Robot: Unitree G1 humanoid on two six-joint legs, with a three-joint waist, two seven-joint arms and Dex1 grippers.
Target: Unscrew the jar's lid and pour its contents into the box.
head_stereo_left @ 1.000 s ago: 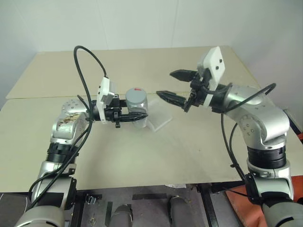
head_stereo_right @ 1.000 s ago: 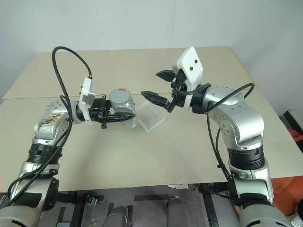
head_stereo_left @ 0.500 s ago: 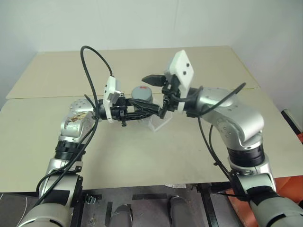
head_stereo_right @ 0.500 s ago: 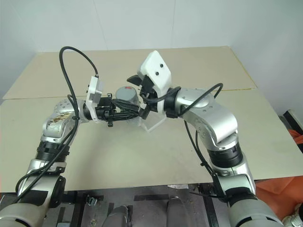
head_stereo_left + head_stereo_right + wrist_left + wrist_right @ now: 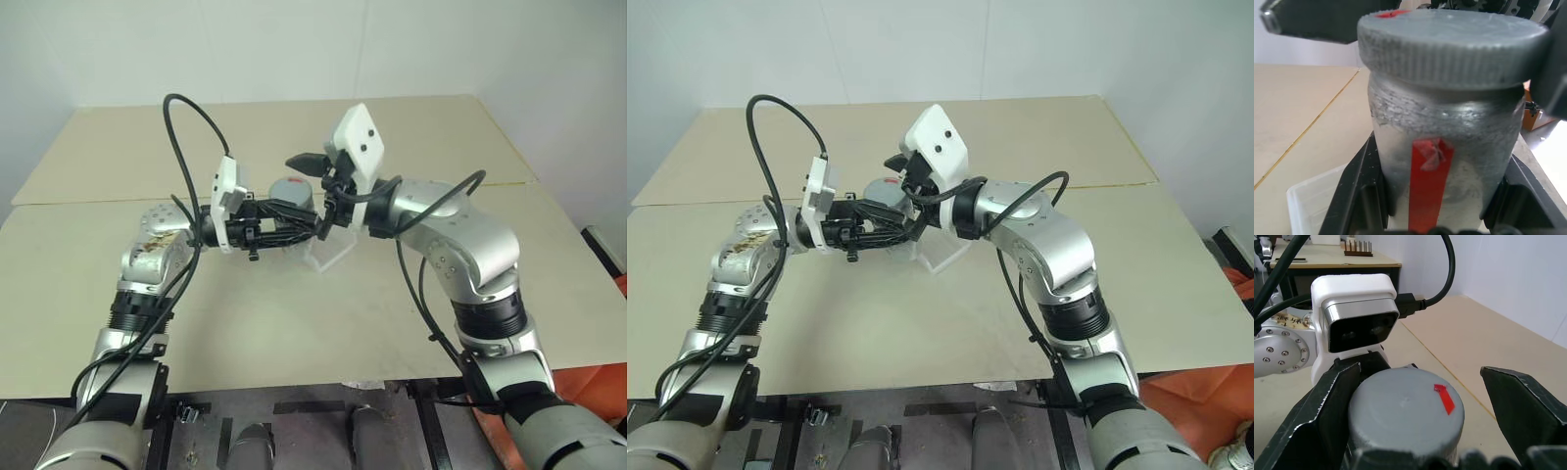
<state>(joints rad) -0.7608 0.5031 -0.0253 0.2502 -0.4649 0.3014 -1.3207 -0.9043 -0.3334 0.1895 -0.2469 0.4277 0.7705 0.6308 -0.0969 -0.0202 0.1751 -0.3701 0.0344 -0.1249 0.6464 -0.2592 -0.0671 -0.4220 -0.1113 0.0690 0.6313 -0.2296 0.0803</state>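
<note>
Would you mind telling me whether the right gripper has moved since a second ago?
Yes. The right gripper has swung toward the robot's left, from open table beside the box to straddling the lid, jaws open.

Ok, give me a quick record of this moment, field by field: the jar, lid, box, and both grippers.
jar: upright, held off the table by its body
lid: on the jar, red mark on top
box: on the table, below and beside the jar
left gripper: shut on the jar
right gripper: open, one finger on each side of the lid, not yet closed
stage: lid not yet unscrewed
</note>
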